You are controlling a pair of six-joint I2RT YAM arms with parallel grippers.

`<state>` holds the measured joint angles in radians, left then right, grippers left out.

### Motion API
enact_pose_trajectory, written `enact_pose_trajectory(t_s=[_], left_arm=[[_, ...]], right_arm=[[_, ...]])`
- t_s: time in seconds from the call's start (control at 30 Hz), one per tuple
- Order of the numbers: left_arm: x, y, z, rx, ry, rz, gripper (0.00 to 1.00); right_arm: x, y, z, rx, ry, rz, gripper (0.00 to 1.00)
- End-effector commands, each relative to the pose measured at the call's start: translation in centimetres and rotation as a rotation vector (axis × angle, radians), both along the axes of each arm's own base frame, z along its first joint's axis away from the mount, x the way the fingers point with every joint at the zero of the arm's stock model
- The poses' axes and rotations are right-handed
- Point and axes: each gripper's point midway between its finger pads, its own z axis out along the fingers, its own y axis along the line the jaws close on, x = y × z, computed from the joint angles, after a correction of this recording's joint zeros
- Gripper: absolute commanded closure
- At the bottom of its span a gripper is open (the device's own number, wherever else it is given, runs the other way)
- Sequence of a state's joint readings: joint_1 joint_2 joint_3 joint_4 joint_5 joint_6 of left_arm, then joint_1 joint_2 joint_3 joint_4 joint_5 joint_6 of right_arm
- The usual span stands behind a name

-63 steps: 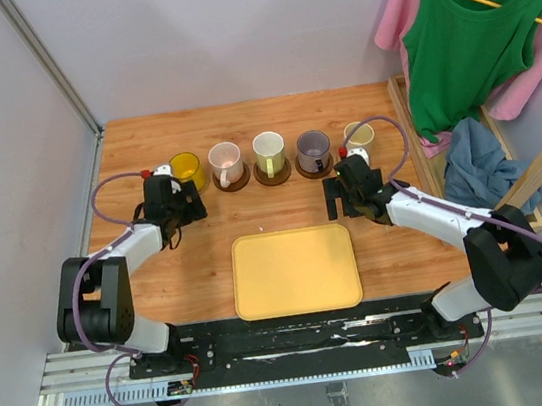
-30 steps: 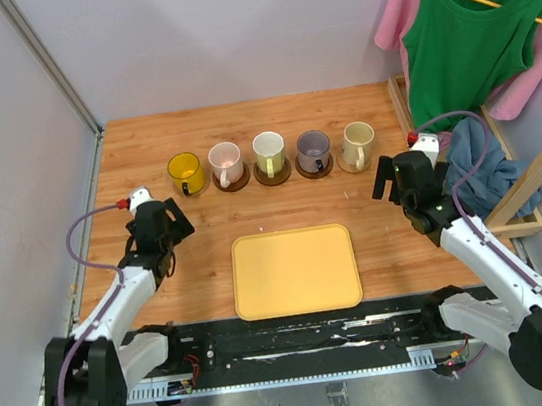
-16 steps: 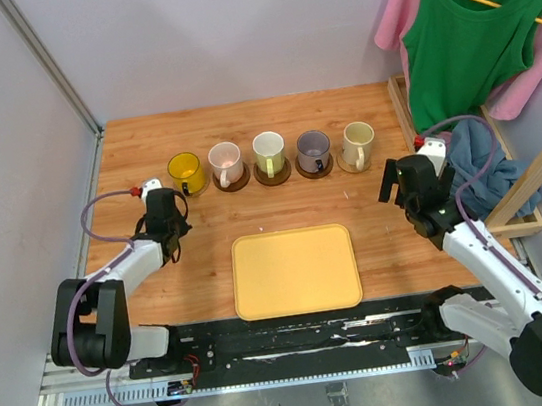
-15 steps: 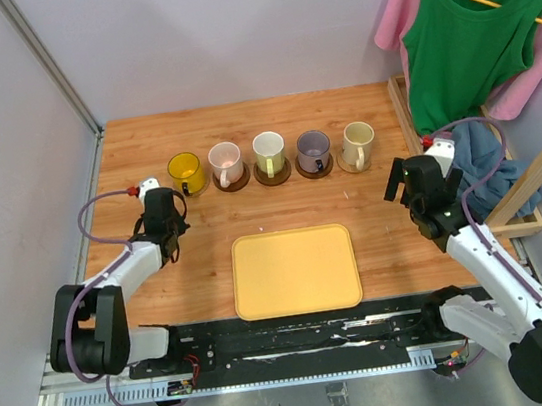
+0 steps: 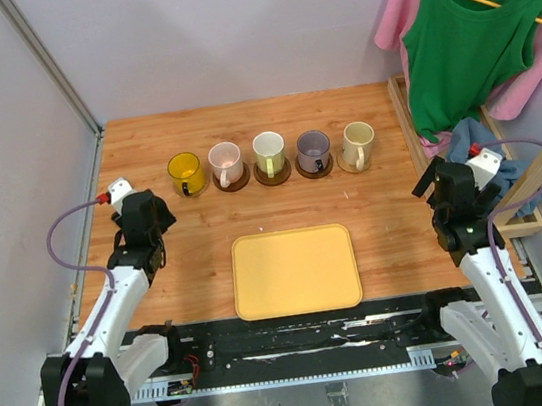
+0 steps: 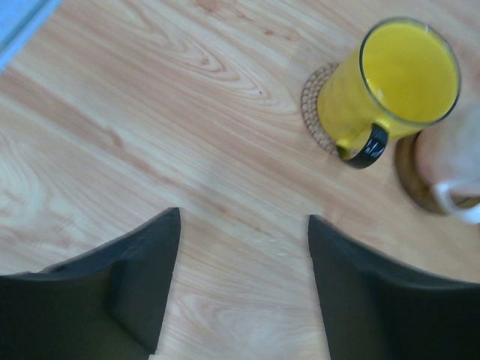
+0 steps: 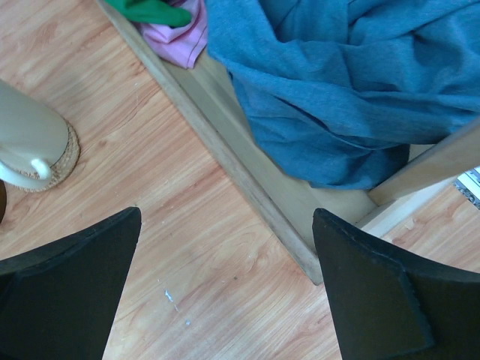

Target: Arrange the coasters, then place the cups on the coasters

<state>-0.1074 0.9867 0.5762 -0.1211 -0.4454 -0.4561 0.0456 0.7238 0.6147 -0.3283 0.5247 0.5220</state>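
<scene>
5 small coloured handled cups (image 5: 269,149) sit on round brown ringed coasters (image 5: 274,177), 1 each. Left tool (image 6: 244,225) & right tool (image 7: 225,217) both wide, empty.

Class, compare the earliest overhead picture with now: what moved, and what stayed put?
The grippers drew back from the cups: left gripper outward to the left, right gripper to the right, both open, empty. The cups, coasters and yellow tray stayed put.

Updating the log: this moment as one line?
cups: five on coasters | left hand: open, empty | right hand: open, empty
</scene>
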Motion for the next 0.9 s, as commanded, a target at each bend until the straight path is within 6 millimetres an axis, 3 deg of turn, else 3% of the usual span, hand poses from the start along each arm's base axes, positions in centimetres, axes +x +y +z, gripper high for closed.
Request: enact_pose_trajectory(t_s=[0.0,0.47,0.6,0.87], left_arm=[[-1.2,0.6,2.3,-0.042,-0.025,0.067,0.01],[-4.3,-0.1,7.3,-0.048,-0.062,-0.011,0.00],[-4.8,0.5,7.4,-0.041,-0.049,0.024,0.00],[-5.4,1.2,5.6,-0.032,-0.008,0.070,0.00]], right_arm=[[-1.4,-1.3,0.0,-0.003,-0.025,-0.086,0.02],[-1.4,-1.4,-0.8,-0.006,0.010,-0.089,0.02],[-1.3,-1.2,-1.2,-0.002,0.019,-0.080,0.02],[-1.0,-1.0,-1.3,0.005,0.032,-0.066,0.02]])
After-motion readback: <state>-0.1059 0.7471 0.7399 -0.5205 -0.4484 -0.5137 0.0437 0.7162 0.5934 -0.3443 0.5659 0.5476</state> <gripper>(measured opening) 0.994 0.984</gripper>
